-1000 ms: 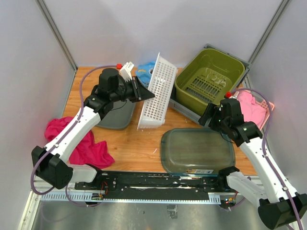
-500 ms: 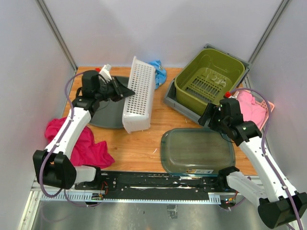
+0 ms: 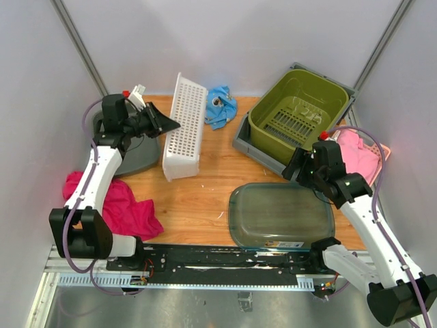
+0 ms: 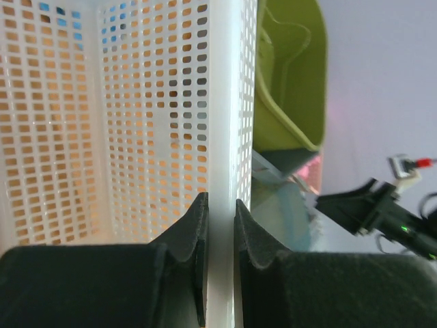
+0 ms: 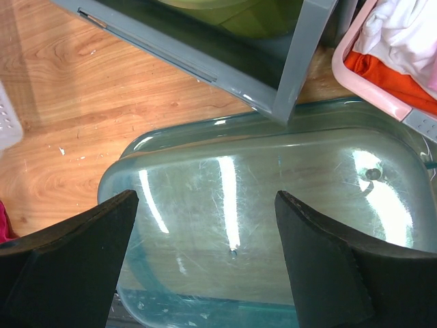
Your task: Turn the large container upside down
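Observation:
A white perforated basket [image 3: 184,126] stands on its long side at the back left of the table, its opening facing left toward my left arm. My left gripper [image 3: 166,125] is shut on its rim; the left wrist view shows the white rim [image 4: 220,137] pinched between both fingers of the gripper [image 4: 220,205]. A large clear container [image 3: 281,215] lies bottom up at the front right. My right gripper [image 3: 295,166] is open and empty just above its far edge; in the right wrist view the gripper [image 5: 205,205] hangs over the clear base [image 5: 273,198].
An olive tub [image 3: 298,113] sits on a grey tray [image 3: 254,152] at the back right. A pink basket of clothes [image 3: 365,154] stands at the right edge. A blue cloth [image 3: 220,106] lies at the back, a grey lid [image 3: 136,156] and a magenta cloth [image 3: 116,201] on the left.
My left arm has swung left and back, carrying the white basket from the table's middle to the back left. The blue cloth is now uncovered. The right arm has not moved.

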`<state>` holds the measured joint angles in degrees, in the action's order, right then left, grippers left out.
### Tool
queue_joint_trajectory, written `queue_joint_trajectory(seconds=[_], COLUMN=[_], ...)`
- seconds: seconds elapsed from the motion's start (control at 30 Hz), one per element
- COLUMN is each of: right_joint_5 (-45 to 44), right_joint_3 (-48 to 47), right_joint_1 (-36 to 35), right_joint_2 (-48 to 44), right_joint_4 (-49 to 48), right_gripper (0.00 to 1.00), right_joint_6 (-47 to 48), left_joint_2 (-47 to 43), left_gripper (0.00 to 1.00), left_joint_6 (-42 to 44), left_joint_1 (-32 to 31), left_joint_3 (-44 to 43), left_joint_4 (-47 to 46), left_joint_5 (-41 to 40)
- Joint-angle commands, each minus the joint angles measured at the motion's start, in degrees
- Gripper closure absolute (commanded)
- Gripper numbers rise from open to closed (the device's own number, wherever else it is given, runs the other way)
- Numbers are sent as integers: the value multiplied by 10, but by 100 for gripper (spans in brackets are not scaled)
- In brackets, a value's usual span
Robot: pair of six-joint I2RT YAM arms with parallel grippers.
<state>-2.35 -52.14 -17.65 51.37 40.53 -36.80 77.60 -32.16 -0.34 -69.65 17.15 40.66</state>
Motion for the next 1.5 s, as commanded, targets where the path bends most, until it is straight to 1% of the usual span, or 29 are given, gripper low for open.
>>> queue_joint_trajectory(seconds=[0.0,0.17,0.3,0.37,0.43,0.53,0.63,0.7,0.73,0.77,0.83,0.87,0.93,0.97,1.0,1.07,1.17,1.23,1.4,1.47], right_joint_5=[10,29,32,31,31,32,32,32,31,31,29,29,30,30,30,31,35,37,37,35], right_joint_3=[7,7,7,10,10,13,14,13,13,13,15,14,15,15,14,13,13,14,17,17], right_joint_1=[-3,-3,-3,-3,-3,-3,-3,-3,-3,-3,-3,-3,-3,-3,-3,-3,-3,-3,-3,-3], right_joint_2=[5,23,23,21,20,17,14,14,14,13,12,12,13,13,14,17,20,21,22,22], right_joint_4=[-7,-21,-21,-22,-21,-21,-21,-22,-21,-21,-21,-22,-22,-22,-22,-21,-25,-28,-30,-30], right_gripper=[16,17,17,17,18,17,17,17,17,17,17,17,17,17,17,17,17,17,17,17], right_joint_6=[2,0,-1,1,3,3,3,5,6,7,8,9,9,9,8,8,7,6,5,5], left_joint_2=[-58,-109,-130,-124,-124,-131,-131,-128,-126,-125,-116,-112,-113,-117,-122,-128,-131,-128,-110,-103], left_gripper=[100,100,100,100,100,100,100,97,93,82,49,30,11,4,1,1,1,1,1,1], left_joint_6=[-130,-294,-339,-356,-378,-372,-316,-262,-238,-210,-136,-92,-47,-31,-17,12,58,83,119,120], left_joint_1=[-17,-25,-25,-25,-24,-12,5,18,23,26,27,27,27,27,27,27,26,26,10,4], left_joint_3=[64,168,232,260,296,332,335,328,326,321,295,280,260,250,238,210,147,115,74,67], left_joint_4=[-174,-325,-342,-338,-358,-341,-264,-195,-168,-138,-44,2,63,86,109,147,211,239,267,263], left_joint_5=[114,131,123,133,143,141,129,114,108,95,45,16,-32,-54,-78,-128,-238,-293,-335,-319])
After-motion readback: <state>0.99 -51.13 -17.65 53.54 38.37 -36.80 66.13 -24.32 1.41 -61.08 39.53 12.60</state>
